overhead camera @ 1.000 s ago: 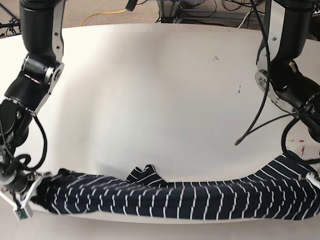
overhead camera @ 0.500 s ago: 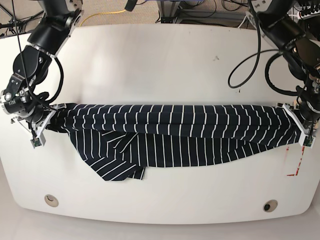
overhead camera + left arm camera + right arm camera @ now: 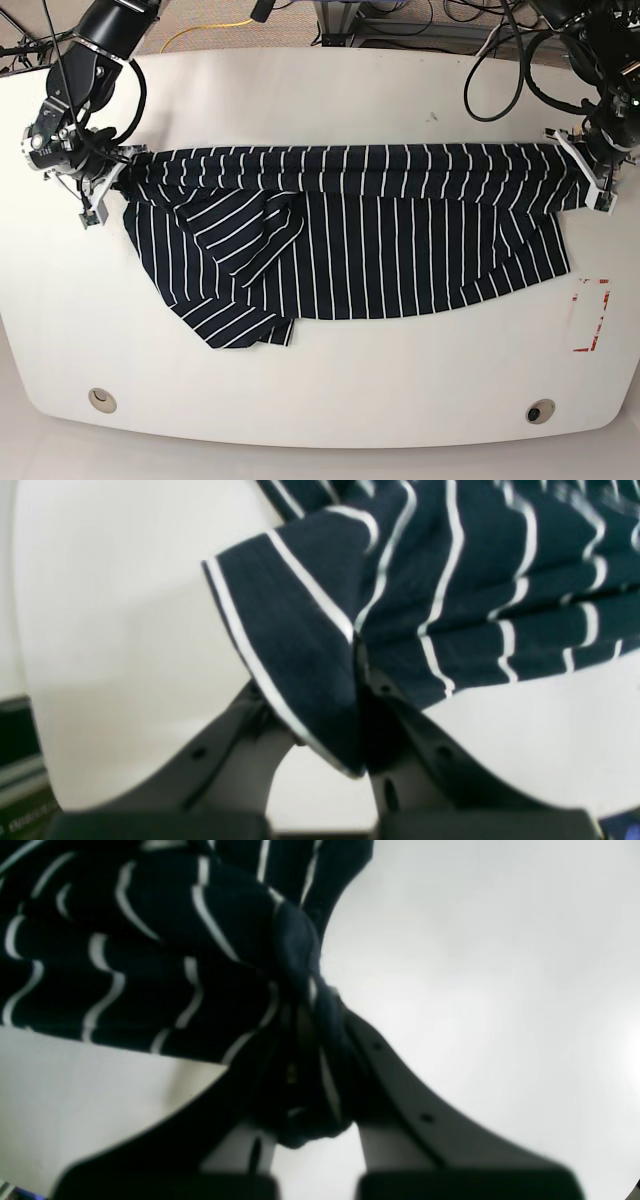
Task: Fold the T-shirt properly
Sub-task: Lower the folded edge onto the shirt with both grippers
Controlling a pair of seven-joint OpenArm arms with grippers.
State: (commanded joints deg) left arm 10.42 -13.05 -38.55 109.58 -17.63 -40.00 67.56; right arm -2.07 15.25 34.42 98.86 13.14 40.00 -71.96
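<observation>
The T-shirt, dark navy with thin white stripes, lies spread across the white table. Its far edge is pulled taut between both grippers, and a rumpled flap is folded over at the near left. My left gripper is shut on the shirt's right end. In the left wrist view its jaws pinch a hemmed corner of the T-shirt. My right gripper is shut on the left end. The right wrist view shows bunched T-shirt fabric clamped at my right gripper.
A red corner marking sits on the table near the shirt's right side. Two round holes lie close to the front edge. Cables and a yellow cord run behind the table.
Both grippers have carried the shirt's held edge from the front of the table toward the back. The body now lies spread out below that edge instead of bunched in a roll.
</observation>
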